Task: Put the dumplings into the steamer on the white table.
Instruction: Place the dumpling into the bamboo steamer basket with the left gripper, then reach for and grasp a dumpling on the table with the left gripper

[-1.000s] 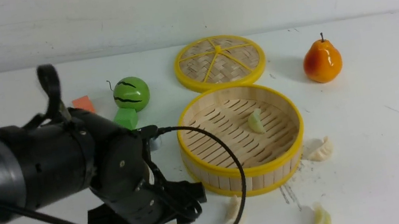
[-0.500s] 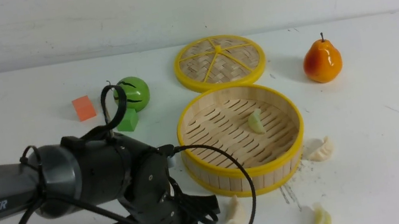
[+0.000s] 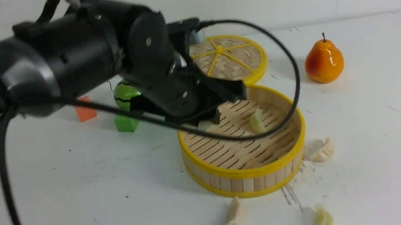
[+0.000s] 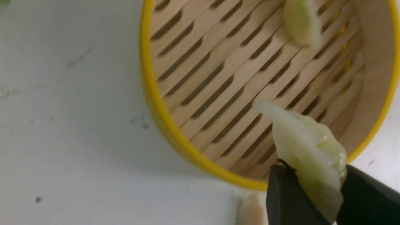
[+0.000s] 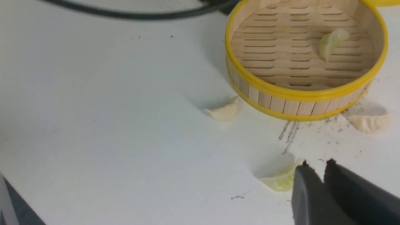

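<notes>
A white table [image 3: 77,196] fills the front view. The black left arm [image 3: 66,53] reaches across it from the left, covering the far left part of the steamer [image 3: 248,171], a round bamboo basket with yellow rims.

Only the front view shows the things behind the steamer: a flat woven lid [image 3: 232,59] touching its far rim, an orange pear [image 3: 323,60] to the right, and a green melon [image 3: 123,94], green block [image 3: 125,123] and orange block [image 3: 86,112] to the left.

Only the left wrist view shows the grasp clearly. The left gripper [image 4: 315,175] pinches a pale green held dumpling [image 4: 306,140] above the steamer, just inside its rim. The dumpling's long axis runs out from the jaws and its pointed end is over the slatted floor.

The steamer holds one green dumpling [image 3: 256,121], right of centre, on edge, its long axis pointing away from the robot.

Three dumplings lie on the table. A cream dumpling [image 3: 321,151] is just beside the steamer's right side, a front dumpling [image 3: 235,213] is near its front wall, and a near dumpling [image 3: 322,224], pale green, is at the front edge.

The front view shows the right gripper [image 5: 317,164] only as a dark wedge. The right wrist view shows its fingers pressed almost together and empty, high above the table, well to the right of the near dumpling.
</notes>
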